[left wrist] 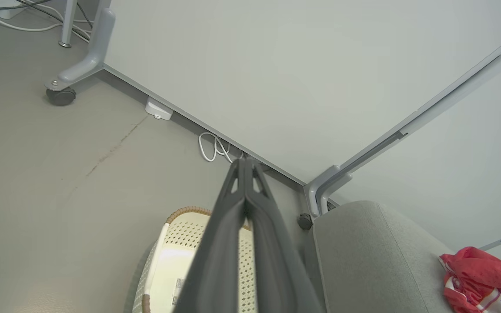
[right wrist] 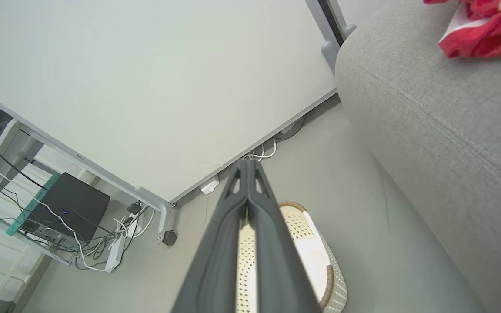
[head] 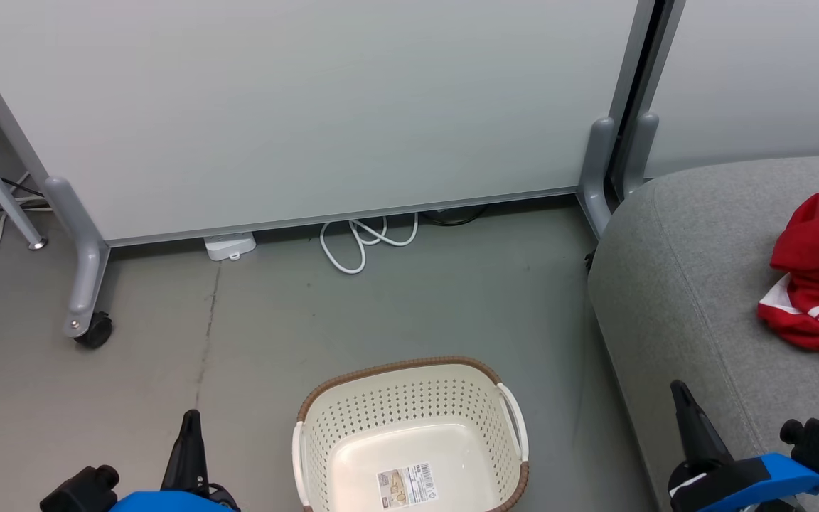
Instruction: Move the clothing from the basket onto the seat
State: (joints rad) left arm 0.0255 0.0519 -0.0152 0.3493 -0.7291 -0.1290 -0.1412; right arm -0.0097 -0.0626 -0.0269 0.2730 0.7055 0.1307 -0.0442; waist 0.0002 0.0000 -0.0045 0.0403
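The cream-white basket (head: 409, 434) with its brown rim stands on the floor at the bottom centre; inside I see only its barcode sticker (head: 407, 486). Red clothing (head: 818, 274) with white stripes lies bunched on the grey seat (head: 687, 284) at the right edge. My left gripper (head: 190, 419) is shut and holds nothing, low to the left of the basket. My right gripper (head: 680, 391) is shut too, above the seat's front edge. The left wrist view shows the fingers (left wrist: 245, 163) pressed together over the basket (left wrist: 181, 243), with the clothing (left wrist: 481, 278) on the seat (left wrist: 363, 252).
A pale partition panel (head: 310, 107) on grey wheeled feet (head: 89, 327) closes off the back. A white cable loop (head: 360, 242) and a small white box (head: 228, 247) lie at its base. Bare grey floor (head: 132, 398) spreads left of the basket. A desk with cables (right wrist: 59, 217) stands beyond.
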